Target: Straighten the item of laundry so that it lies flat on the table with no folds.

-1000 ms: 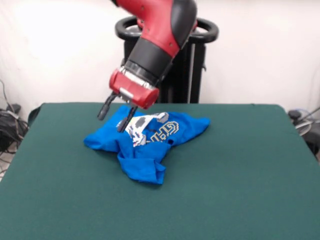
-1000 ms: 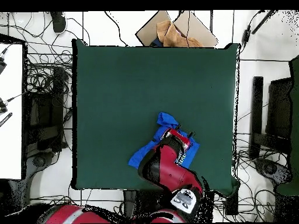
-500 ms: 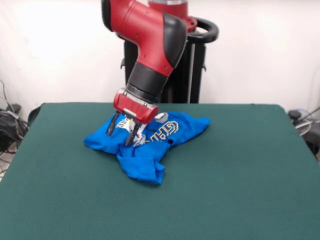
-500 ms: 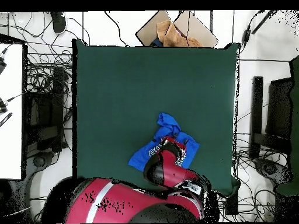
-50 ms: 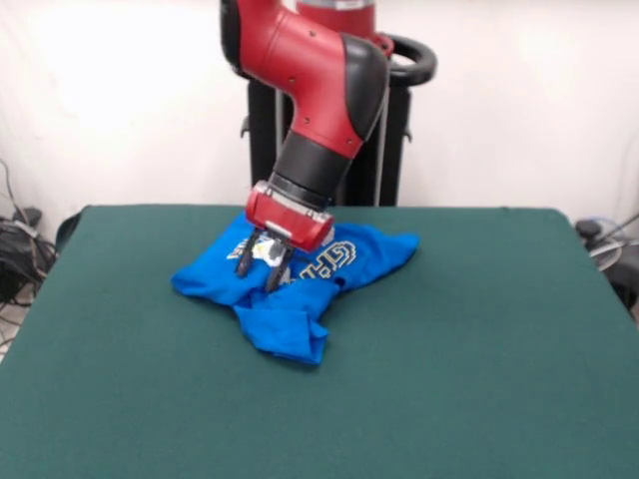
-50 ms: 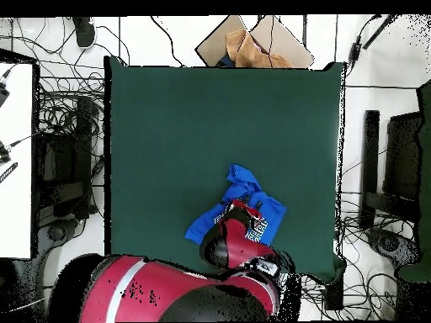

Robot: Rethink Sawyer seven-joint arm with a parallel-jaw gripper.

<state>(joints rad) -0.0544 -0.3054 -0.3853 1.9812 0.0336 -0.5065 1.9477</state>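
The item of laundry is a bright blue T-shirt, crumpled on the green table at its far middle. White print and lettering show on its top, and a folded lobe points toward the near side. My gripper comes down onto the shirt's left part. It is open, with both fingertips pressing into the cloth on either side of the white print. In the overhead view the gripper shows at the end of the red arm. Much of the blue shirt shows around the arm.
A cardboard box lies on the floor beyond the table's top edge in the overhead view, and cables run along both sides. The black pedestal stands behind the table. The shirt sits near the robot's side of the table.
My gripper has dropped from above the shirt's left edge onto the cloth and shifted right. Its fingers stand a little closer together. The shirt's left edge and near lobe have drawn in slightly.
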